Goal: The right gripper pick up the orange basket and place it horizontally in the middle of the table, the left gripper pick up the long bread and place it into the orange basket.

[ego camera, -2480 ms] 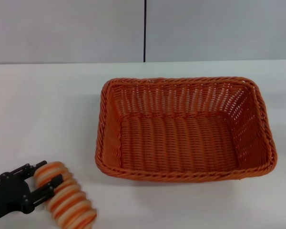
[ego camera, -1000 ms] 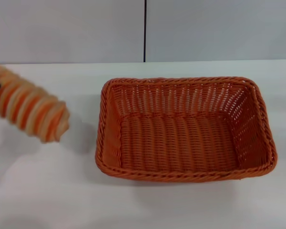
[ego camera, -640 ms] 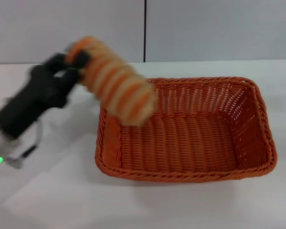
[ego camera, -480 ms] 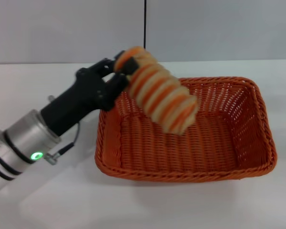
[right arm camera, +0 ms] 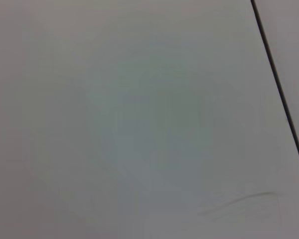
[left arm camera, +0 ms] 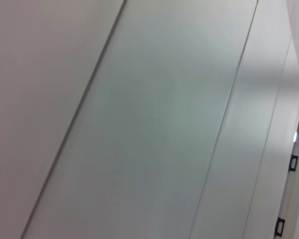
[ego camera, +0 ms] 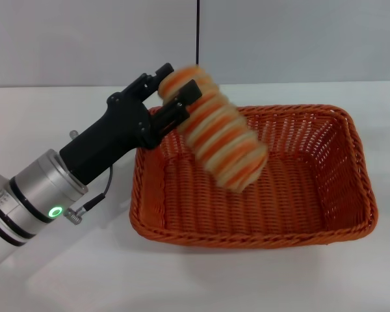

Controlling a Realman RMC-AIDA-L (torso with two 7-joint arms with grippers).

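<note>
Bread (ego camera: 220,134): striped orange and cream, up in the air over the left half of the basket (ego camera: 351,195). Tilted, high end toward the far left, low end down and to the right. Not touching the basket floor. A little blurred at the low end.

Being let go at its high end by the left gripper (ego camera: 175,88). Black fingers (ego camera: 181,104) opening around the bread, one on each side of it. Reaches in from the near left, over the basket's left rim. Behind it a black wrist, then a silver ring with a small green light.

Basket: big, orange, woven, with a braided rim and sloping sides. Sits flat on the table (ego camera: 52,117), long side running left to right, about the middle and a bit toward the right edge. Nothing resting on its floor.

Table: white and plain. Grey wall behind its far edge, with one dark upright line in it.

Right gripper: not seen in the head view.

Left wrist view: only pale grey wall panels with thin slanted lines, and small dark marks at one edge. No fingers, no bread, no basket.

Right wrist view: only a plain grey wall with one dark slanted line. No fingers there either.
</note>
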